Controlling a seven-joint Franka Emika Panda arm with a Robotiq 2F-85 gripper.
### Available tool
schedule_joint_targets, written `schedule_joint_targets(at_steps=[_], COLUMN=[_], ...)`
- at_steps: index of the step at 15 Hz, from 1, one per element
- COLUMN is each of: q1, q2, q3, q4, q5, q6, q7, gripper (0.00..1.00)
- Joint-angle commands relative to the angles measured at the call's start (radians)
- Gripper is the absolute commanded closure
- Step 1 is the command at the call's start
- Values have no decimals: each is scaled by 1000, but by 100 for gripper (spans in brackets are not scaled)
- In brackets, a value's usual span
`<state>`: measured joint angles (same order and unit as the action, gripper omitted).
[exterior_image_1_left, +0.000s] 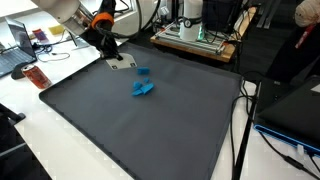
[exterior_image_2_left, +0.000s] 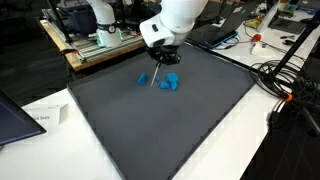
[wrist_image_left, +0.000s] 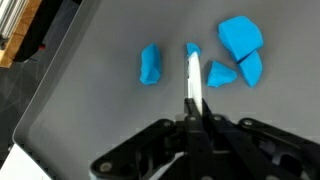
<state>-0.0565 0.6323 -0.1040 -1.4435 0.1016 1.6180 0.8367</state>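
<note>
My gripper (wrist_image_left: 193, 118) is shut on a flat white plate, which points away from the jaws over the dark mat (wrist_image_left: 90, 110). Around the tip lie blue pieces: a small oblong one (wrist_image_left: 150, 66) to its left, a wedge (wrist_image_left: 219, 74) just right of it, and larger chunks (wrist_image_left: 241, 38) further right. In both exterior views the gripper (exterior_image_2_left: 160, 52) (exterior_image_1_left: 112, 55) hangs above the far part of the mat. The plate (exterior_image_2_left: 156, 78) reaches down between the lone blue piece (exterior_image_2_left: 143, 79) and the blue cluster (exterior_image_2_left: 170, 82) (exterior_image_1_left: 143, 89).
The dark mat (exterior_image_1_left: 150, 130) covers most of the white table (exterior_image_1_left: 40, 140). Laptops and clutter stand behind the far edge (exterior_image_1_left: 30, 45). An equipment rack (exterior_image_1_left: 195, 35) and cables (exterior_image_2_left: 285, 85) sit beside the mat. A laptop corner (exterior_image_2_left: 15, 120) lies near the front.
</note>
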Motion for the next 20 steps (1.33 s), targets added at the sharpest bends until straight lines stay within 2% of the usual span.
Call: schedule_joint_targets(at_steps=[1,9,15,17,20], q1=[-52,-114,-154,-162,-159], q2=[-85,-186,-250,-272,-294], q3=[8,-15,-8,-9,-15], q4=[-103,-270,-391,-436,-495], q5=[91,214,366,437,473], q6=[10,67,143,196,300], q7=[-128,-406,-583,-623,-674], gripper=[99,99,99,99,99])
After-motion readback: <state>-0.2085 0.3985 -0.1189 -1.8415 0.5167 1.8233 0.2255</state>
